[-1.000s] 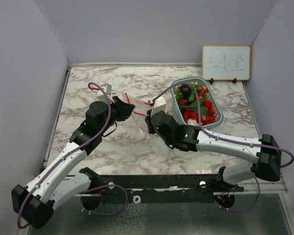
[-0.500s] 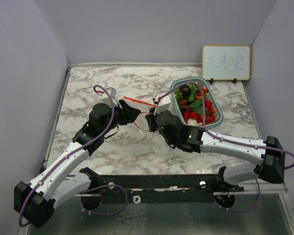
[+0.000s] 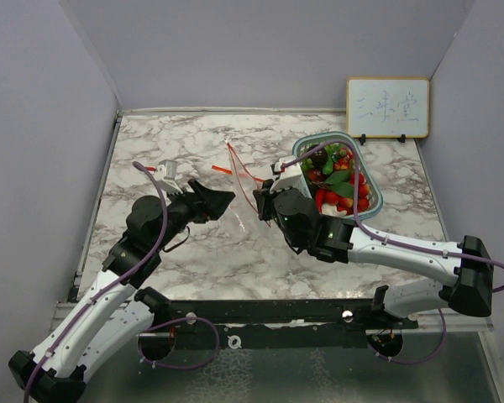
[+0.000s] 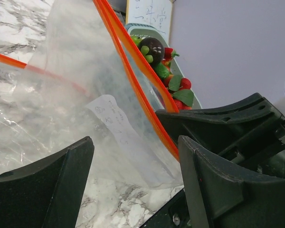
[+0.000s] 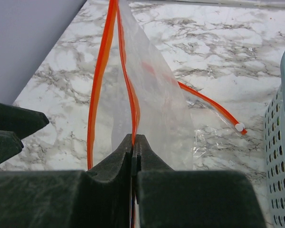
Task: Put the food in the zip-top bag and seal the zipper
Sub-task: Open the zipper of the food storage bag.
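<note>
**Left gripper** (image 3: 225,198): jaws apart, nothing clamped. It sits just left of the bag; contact with the plastic cannot be told. A second earlier the jaws were nearly together at the bag's left edge. They have since parted, and the arm has drawn back toward the near left.

**Right gripper** (image 3: 265,200): jaws together, clamped on the zipper (image 3: 234,159) at its near end. The grip is unchanged. The gripper now sits slightly higher.

**Bag** (image 5: 156,95): clear, crinkled plastic in the middle of the worktop (image 3: 151,143), just left of the basket. It stands upright from the right jaws. Its two orange mouth edges rise side by side, slightly apart. Earlier it stretched low between both grippers; now one grip alone carries it.

**Food** (image 3: 340,189): red pieces, green leaves, small green balls and a dark round fruit. All are heaped in the teal basket at the far right of the worktop, as before.

**Whiteboard** (image 3: 387,107): propped against the far wall behind the basket, position unchanged.
</note>
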`<state>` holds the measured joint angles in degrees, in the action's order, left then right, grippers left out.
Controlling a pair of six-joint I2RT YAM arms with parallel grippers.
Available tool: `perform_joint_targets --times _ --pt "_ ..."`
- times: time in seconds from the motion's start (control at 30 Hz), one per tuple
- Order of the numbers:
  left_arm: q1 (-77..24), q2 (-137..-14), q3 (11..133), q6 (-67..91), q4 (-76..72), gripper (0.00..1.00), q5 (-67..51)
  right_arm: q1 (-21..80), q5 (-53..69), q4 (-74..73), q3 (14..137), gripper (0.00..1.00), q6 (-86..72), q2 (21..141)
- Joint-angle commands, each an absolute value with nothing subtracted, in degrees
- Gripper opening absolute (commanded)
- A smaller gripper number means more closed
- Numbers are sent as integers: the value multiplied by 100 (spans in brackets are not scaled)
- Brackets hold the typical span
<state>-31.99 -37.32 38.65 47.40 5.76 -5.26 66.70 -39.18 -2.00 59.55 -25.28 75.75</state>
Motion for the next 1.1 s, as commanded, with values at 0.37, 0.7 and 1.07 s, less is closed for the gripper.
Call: perform_joint_targets --times 0.37,0.7,1.07 --pt "-3199 -4230 3515 5833 -878 72 -659 6689 -3349 500 5801 2 -2233 7471" --pt "-3199 -4485 3390 6022 -1232 65 -872 6697 -3409 575 5730 2 -2163 7475" --pt "-3200 -4733 3062 6038 -1524 51 -808 6689 -3460 626 5617 2 -2185 7355"
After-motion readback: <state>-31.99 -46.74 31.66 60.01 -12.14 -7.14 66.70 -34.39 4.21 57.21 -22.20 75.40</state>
